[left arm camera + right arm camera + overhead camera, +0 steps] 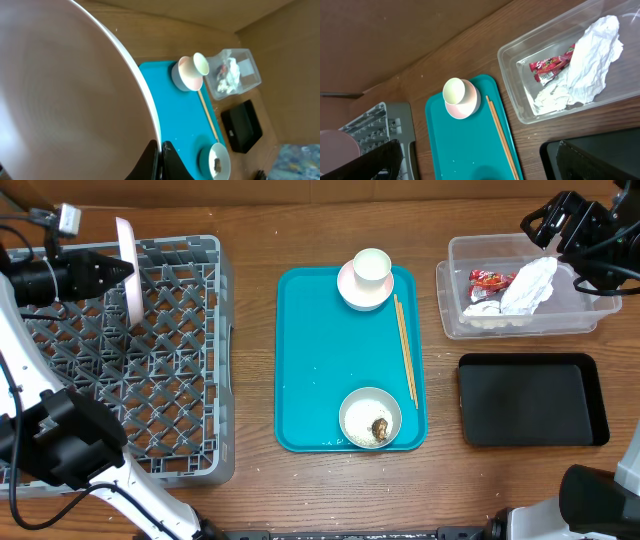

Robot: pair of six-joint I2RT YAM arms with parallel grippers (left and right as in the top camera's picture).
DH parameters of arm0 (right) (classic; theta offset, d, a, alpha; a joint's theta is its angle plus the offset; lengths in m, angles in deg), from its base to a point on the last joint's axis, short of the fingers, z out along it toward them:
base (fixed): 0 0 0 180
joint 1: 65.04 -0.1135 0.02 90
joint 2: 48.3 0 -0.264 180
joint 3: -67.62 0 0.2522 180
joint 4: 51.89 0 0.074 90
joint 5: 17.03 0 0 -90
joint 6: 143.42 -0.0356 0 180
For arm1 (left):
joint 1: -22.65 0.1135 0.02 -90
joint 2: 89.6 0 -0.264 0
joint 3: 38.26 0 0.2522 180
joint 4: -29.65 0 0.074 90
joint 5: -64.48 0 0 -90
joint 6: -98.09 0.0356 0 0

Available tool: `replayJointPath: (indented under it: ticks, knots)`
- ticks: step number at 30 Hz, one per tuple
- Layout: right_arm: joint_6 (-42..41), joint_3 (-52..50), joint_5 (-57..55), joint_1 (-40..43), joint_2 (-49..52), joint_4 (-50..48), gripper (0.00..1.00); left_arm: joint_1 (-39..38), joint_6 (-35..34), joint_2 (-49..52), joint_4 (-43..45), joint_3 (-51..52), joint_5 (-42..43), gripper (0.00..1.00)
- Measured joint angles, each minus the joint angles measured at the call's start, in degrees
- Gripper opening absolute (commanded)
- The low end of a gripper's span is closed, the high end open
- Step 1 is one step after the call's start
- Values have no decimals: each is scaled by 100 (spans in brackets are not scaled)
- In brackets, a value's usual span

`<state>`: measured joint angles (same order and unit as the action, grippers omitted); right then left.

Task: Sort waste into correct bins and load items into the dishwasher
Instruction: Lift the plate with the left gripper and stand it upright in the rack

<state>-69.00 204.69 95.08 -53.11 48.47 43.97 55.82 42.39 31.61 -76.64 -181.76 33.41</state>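
My left gripper (112, 268) is shut on the rim of the round white-pink plate (126, 265), holding it upright on edge over the back of the grey dishwasher rack (160, 390). In the left wrist view the plate (65, 90) fills the left and the fingers (170, 162) pinch its edge. The small white cup (372, 266) sits in the pale pink dish (352, 288) on the teal tray (320, 360). Chopsticks (405, 350) lie along its right side. The white bowl (370, 417) holds a brown lump and rice. My right gripper (558, 222) hangs open above the clear tub (455, 320).
The clear tub (507, 55) holds the red wrapper (550, 65) and the crumpled napkin (592, 45). The black tray (532, 400) lies in front of it at the right. The rack takes up the table's left side, and cardboard walls stand behind.
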Motion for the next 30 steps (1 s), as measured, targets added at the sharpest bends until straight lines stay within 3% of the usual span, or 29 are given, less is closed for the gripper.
replayJointPath:
  ticks: [8, 24, 25, 30]
  knots:
    - [0, 0, -2, 0, 0, 0, 100, -68, 280, 0, 4, 391, 431, 4]
    - [-2, 0, 0, 0, 0, 0, 100, -142, 463, 4, 243, 953, 227, 5]
    - [0, 0, -2, 0, 0, 4, 100, -142, 461, 4, 256, 953, 214, 7]
    - [0, 0, 0, 0, 0, 2, 100, -133, 387, 4, 286, 962, 120, 42]
